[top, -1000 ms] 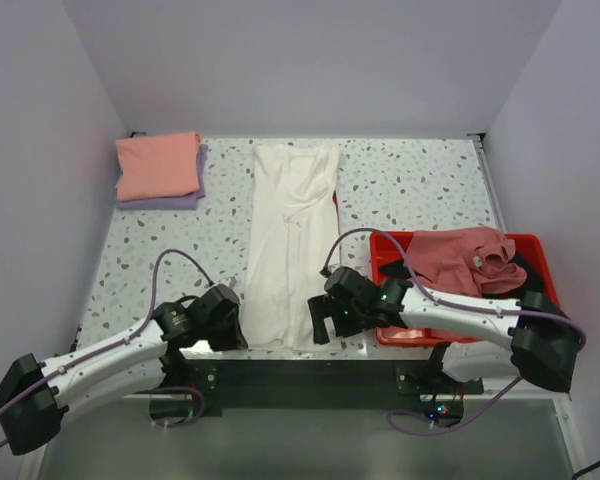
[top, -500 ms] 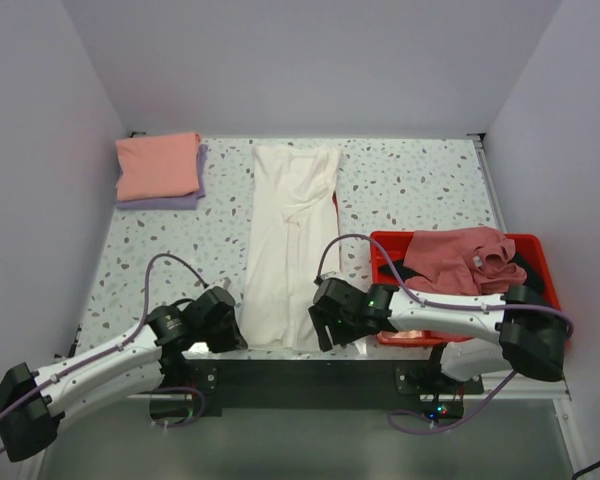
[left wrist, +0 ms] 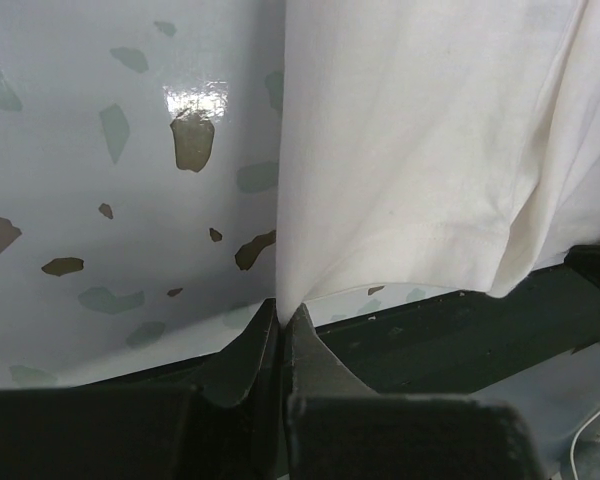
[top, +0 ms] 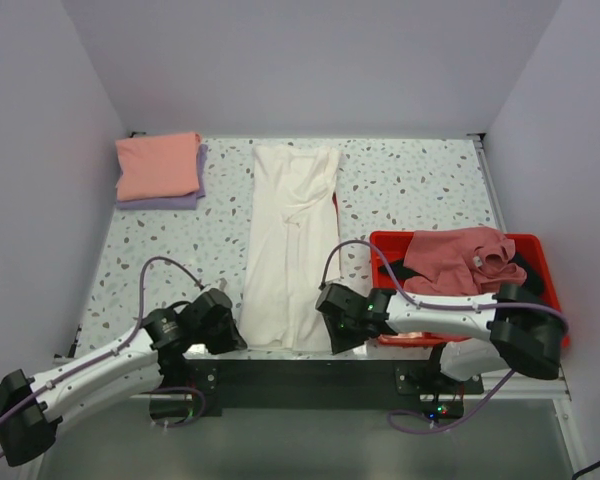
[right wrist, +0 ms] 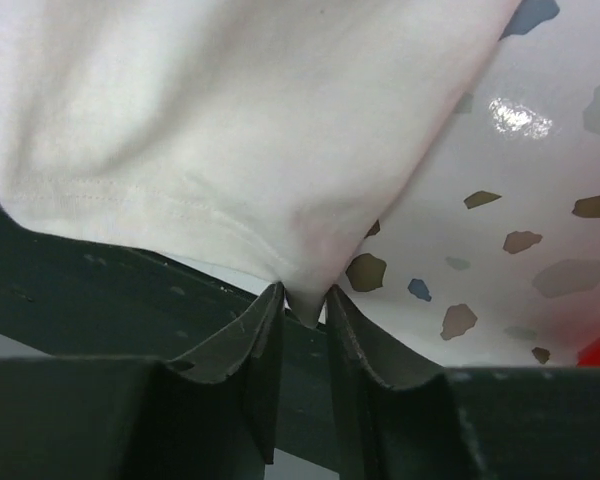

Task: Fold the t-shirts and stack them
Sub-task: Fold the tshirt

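Two hem corners of the long cream-white cotton t-shirt [top: 285, 240] on the speckled table [top: 410, 190]: left gripper [left wrist: 280, 310] clamped on one, right gripper [right wrist: 305, 300] barely agape around the other's tip, which may slip.

five t-shirts in all: one cream-white t-shirt [top: 285, 240], one salmon-pink t-shirt [top: 158, 165], one lavender t-shirt [top: 160, 202], one dusty rose t-shirt [top: 455, 258] and one black t-shirt [top: 526, 268], only a sliver of it showing. one red tray [top: 535, 245]. one speckled surface [top: 420, 190]. two arms, the left arm [top: 100, 365] and the right arm [top: 450, 318], and two tools, the left tool [left wrist: 280, 318] and the right tool [right wrist: 303, 295].
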`<action>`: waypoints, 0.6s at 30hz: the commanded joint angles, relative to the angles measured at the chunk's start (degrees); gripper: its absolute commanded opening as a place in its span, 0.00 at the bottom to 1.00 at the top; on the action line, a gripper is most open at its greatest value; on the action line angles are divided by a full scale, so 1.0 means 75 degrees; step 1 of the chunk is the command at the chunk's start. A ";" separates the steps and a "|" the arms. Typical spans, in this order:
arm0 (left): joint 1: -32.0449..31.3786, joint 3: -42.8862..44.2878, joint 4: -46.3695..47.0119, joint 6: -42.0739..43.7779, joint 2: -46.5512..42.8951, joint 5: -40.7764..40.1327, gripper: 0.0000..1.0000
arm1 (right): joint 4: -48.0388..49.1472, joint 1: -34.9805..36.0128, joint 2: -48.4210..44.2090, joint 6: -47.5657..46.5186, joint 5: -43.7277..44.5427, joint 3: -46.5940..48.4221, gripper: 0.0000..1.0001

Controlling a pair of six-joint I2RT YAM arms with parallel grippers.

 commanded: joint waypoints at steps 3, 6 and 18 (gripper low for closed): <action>-0.0034 -0.0080 -0.0389 -0.0391 -0.0288 -0.0056 0.00 | 0.0760 0.0078 -0.0067 0.0261 -0.0232 -0.0296 0.16; -0.0034 -0.0092 -0.0542 -0.0578 -0.0475 0.0037 0.00 | 0.0996 0.0112 -0.0079 0.0342 -0.0501 -0.0414 0.04; -0.0034 0.0165 -0.1373 -0.1071 -0.1822 0.0366 0.00 | 0.0891 0.0394 -0.0839 0.0249 -0.0795 -0.0356 0.00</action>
